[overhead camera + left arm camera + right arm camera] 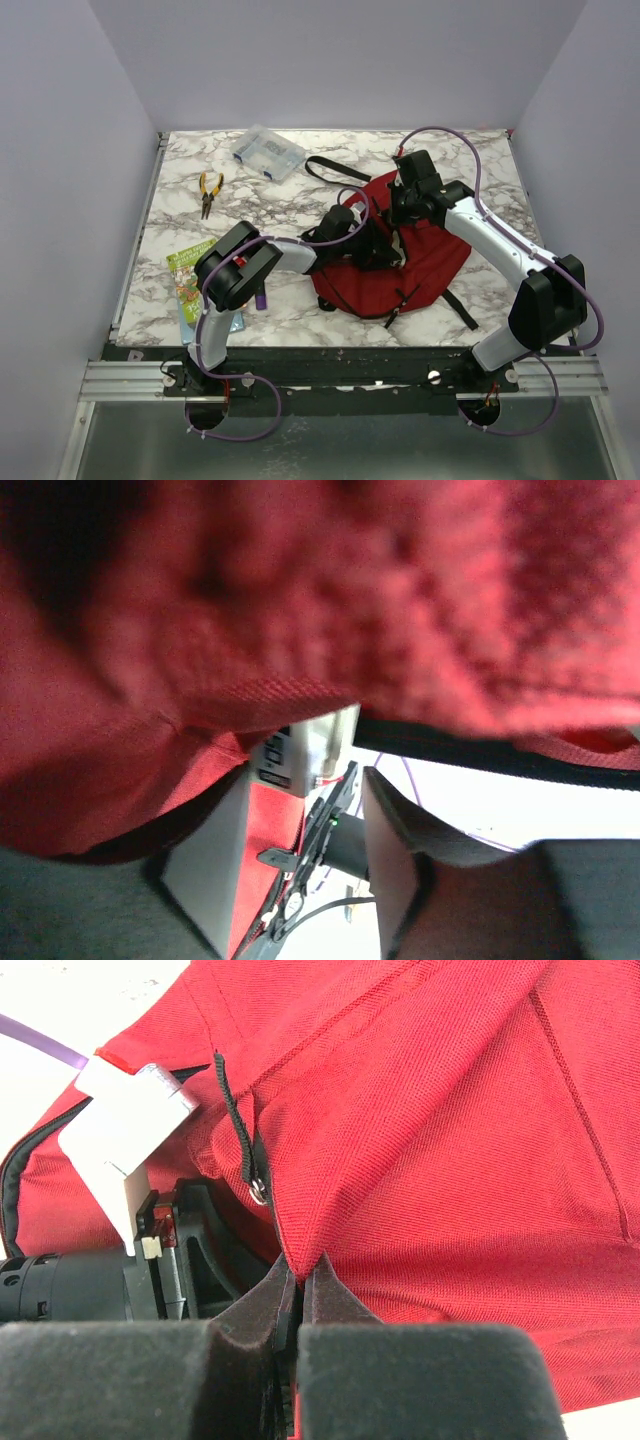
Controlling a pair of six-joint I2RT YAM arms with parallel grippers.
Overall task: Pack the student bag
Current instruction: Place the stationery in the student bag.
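- student bag [425, 265]: dark red woven fabric, soft and slumped, with black straps and black edge trim. It lies on the marble table [170, 225], directly under both tool heads, which meet over its far half.
- right gripper [300, 1278]: jaws closed on a pinched fold of the bag's red fabric. The fold rises from the fingertips as a sharp peak.
- left gripper [296, 825]: fingers stand apart with nothing seen clamped between them. Red fabric drapes right over it, so close that it blurs.
- Right wrist view only:
  - Twill weave and stitched seam lines are sharp.
  - A black zip pull cord [238, 1125] with a small metal ring hangs just left of the pinched fold.
  - Left of the fingers, the other arm's white bracket and black body sit against the fabric.
- Left wrist view only:
  - This is the look from beneath the cloth.
  - A black trim band runs across ahead of the fingers on the right.
  - White and black arm hardware shows through the finger gap, and bright table shows beyond it.
- Top view only:
  - It gives the whole layout, with the bag's straps trailing off its near edge.
  - A loose black strap [335, 168] lies on the far side of the left gripper.
  - The clear plastic box [267, 153] and pliers [209, 192] are far-left of that gripper.
  - The booklet [190, 272] is near-left, beside the left arm's elbow.
  - All three are well apart from the bag.
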